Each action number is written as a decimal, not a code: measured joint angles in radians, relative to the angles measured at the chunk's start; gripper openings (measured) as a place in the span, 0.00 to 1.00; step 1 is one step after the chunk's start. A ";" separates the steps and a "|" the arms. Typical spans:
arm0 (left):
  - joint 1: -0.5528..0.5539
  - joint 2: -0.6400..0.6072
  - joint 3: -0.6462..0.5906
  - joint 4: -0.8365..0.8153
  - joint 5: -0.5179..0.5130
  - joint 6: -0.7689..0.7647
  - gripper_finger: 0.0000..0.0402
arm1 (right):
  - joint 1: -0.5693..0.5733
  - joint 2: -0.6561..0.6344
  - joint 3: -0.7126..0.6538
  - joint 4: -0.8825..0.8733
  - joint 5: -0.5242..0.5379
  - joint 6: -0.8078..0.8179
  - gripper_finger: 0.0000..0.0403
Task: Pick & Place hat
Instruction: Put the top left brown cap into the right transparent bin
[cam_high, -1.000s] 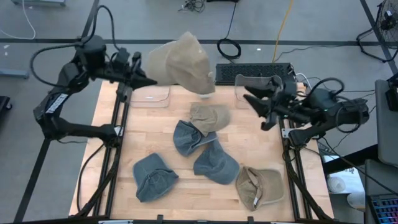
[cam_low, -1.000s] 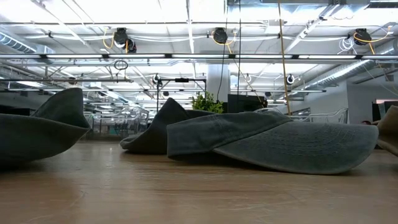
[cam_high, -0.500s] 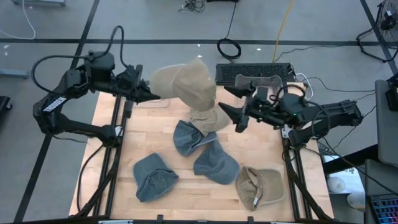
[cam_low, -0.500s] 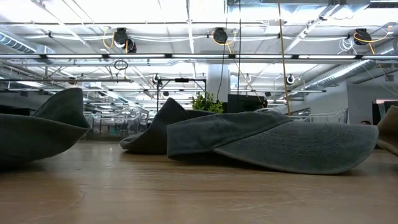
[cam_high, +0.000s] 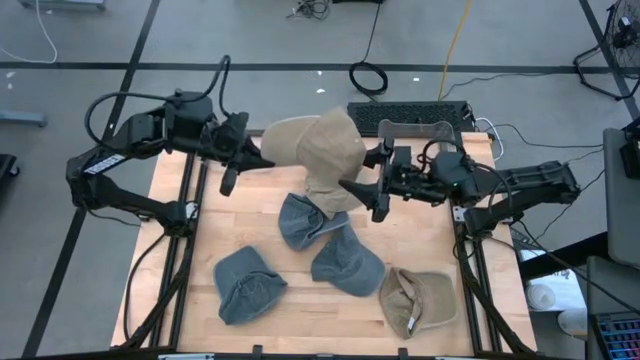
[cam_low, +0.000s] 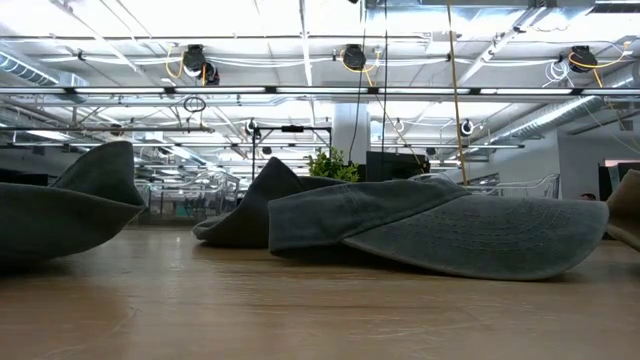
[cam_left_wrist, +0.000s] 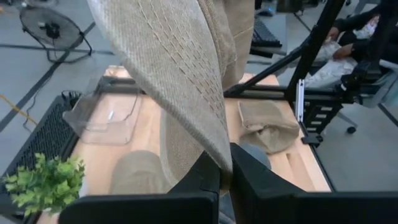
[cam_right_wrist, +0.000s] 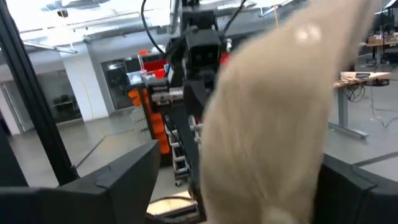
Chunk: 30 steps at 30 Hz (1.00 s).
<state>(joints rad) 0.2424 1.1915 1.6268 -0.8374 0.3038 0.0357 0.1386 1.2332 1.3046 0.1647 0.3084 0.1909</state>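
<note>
A tan ribbed hat (cam_high: 322, 148) hangs in the air over the far middle of the table, and my left gripper (cam_high: 262, 160) is shut on its brim. In the left wrist view the hat (cam_left_wrist: 180, 68) fills the frame above the shut fingers. My right gripper (cam_high: 358, 170) is open at the hat's right side, and in its wrist view the blurred crown (cam_right_wrist: 267, 124) stands between its two fingers. Another tan hat (cam_high: 340, 192) lies on the table under the held one, partly hidden by it. My left gripper pinches the edge of the hat's brim (cam_left_wrist: 219, 158) between its two shut fingers, coming at it from the table's left and slanting a little down. The hat is lifted clear of the table, and its crown stands out beyond the fingers toward the right. My right gripper has a finger on either side of the crown; I cannot tell whether it touches it.
Three blue-grey hats (cam_high: 300, 222) (cam_high: 346, 263) (cam_high: 247, 284) and two tan ones (cam_high: 418, 298) lie on the wooden table (cam_high: 230, 215). Clear plastic trays sit at the far edge (cam_high: 415, 132) (cam_high: 240, 156). In the low view the blue hats (cam_low: 440, 235) rest on their brims.
My left gripper has carried the tan hat from over the middle of the far edge toward the table's right and near side, sinking a little. The hat now hangs over the far middle. My right gripper has moved left toward the hat, and its fingers have opened wider.
</note>
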 joint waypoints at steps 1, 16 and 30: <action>0.000 0.000 0.000 0.011 0.000 0.000 0.02 | 0.000 -0.002 0.000 -0.005 0.000 0.000 0.78; 0.000 -0.007 0.000 0.020 -0.008 -0.028 0.02 | 0.000 -0.044 0.000 -0.032 -0.058 -0.010 0.66; 0.000 -0.007 0.000 0.019 -0.018 -0.047 0.02 | 0.000 -0.049 0.000 -0.034 -0.078 -0.019 0.36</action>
<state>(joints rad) 0.2424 1.1846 1.6268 -0.8188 0.2863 -0.0116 0.1390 1.1843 1.3045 0.1310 0.2302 0.1715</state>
